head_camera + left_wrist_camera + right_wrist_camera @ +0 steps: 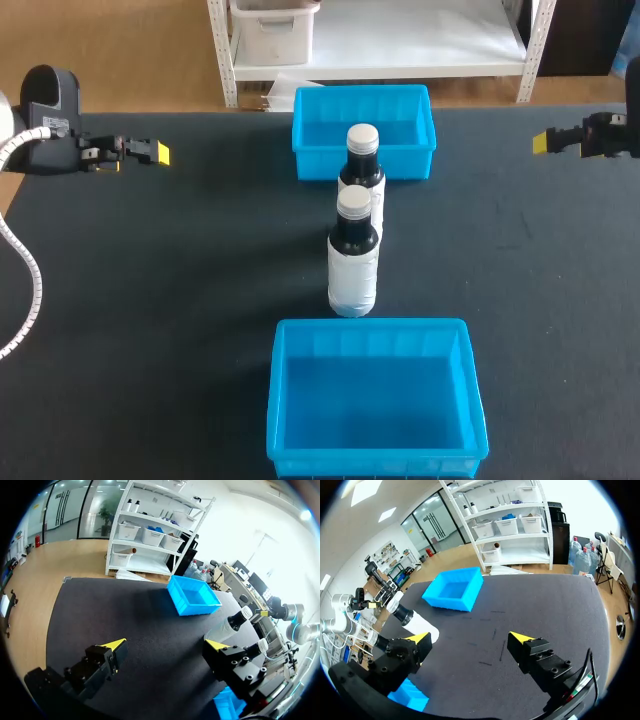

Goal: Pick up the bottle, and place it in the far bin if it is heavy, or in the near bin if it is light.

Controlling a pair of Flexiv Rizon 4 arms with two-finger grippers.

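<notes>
At the upper left of the head view, your left gripper hangs over the dark table, well apart from everything. Its fingers are spread wide and hold nothing.

Down the middle column, four things sit in a line. The far bin is at upper centre. The far bottle stands upright just in front of it, and the near bottle stands upright in front of that. The near bin is at lower centre. Both bins look empty. The two bottles overlap in this view, so you cannot tell whether they touch.

At the upper right, your right gripper is also wide open and empty, and it is as far from the bottles as the left one.

The tight line of bottles is your main risk. They are tall and narrow, and a wide finger going in beside one could clip its neighbour and topple it. The far bottle is also close to the far bin's wall, which leaves little room on that side. If both arms head for the centre together, they may meet there. The bottles look alike, so their weight cannot be judged by sight. A loose or high grip could slip if the bottle turns out to be heavy.
</notes>
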